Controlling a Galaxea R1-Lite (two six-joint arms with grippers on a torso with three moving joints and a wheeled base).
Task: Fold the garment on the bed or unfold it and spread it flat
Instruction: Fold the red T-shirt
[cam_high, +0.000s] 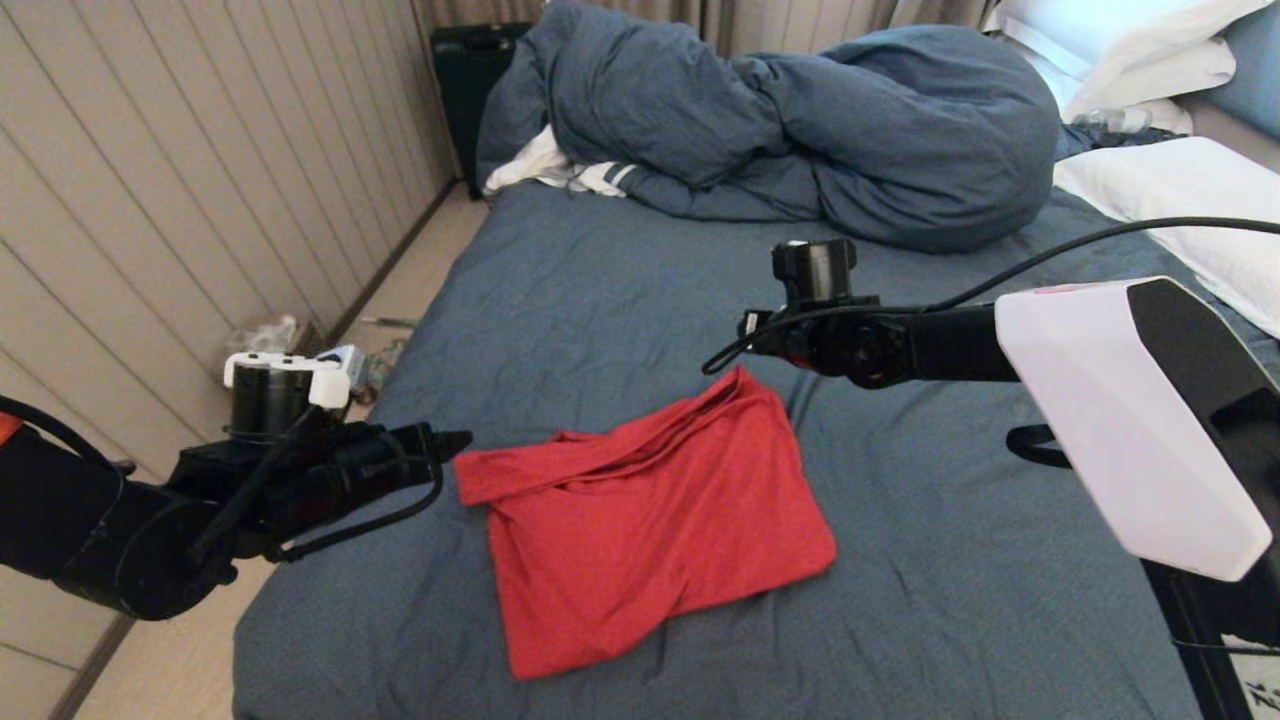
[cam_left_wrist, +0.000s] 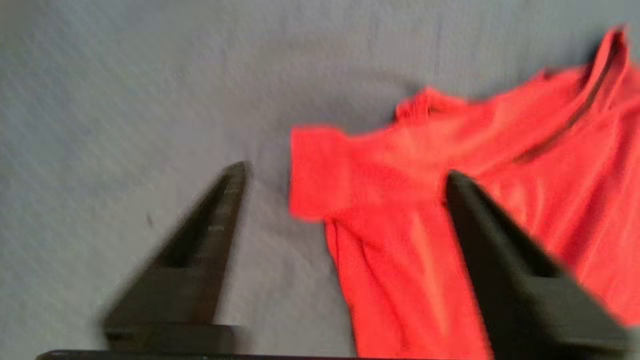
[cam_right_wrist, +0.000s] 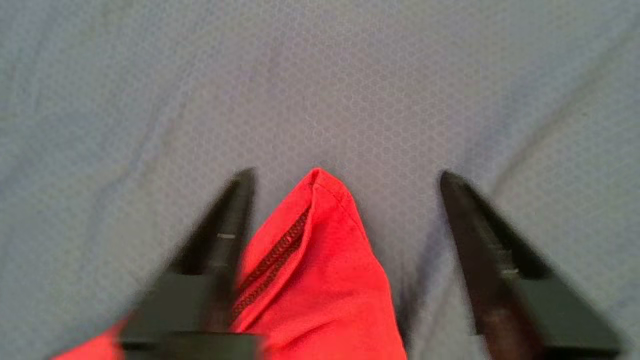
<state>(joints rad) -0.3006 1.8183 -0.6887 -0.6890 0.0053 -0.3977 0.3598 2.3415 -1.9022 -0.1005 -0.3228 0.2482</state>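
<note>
The garment (cam_high: 650, 520) is a red T-shirt lying loosely folded on the bed (cam_high: 600, 280), plain red side up, with creases along its far edge. My left gripper (cam_high: 455, 440) hovers just left of the shirt's far-left sleeve corner. In the left wrist view this gripper (cam_left_wrist: 345, 170) is open above the sleeve (cam_left_wrist: 330, 175), holding nothing. My right gripper (cam_high: 760, 335) hangs over the shirt's pointed far corner. In the right wrist view this gripper (cam_right_wrist: 345, 175) is open, and the red corner (cam_right_wrist: 320, 240) lies below, between the spread fingers (cam_right_wrist: 235, 210).
A bunched blue-grey duvet (cam_high: 800, 130) fills the far end of the bed, with a white striped cloth (cam_high: 575, 175) tucked under it. White pillows (cam_high: 1180, 190) lie at the far right. A strip of floor (cam_high: 400, 300) and a panelled wall (cam_high: 150, 200) run along the left.
</note>
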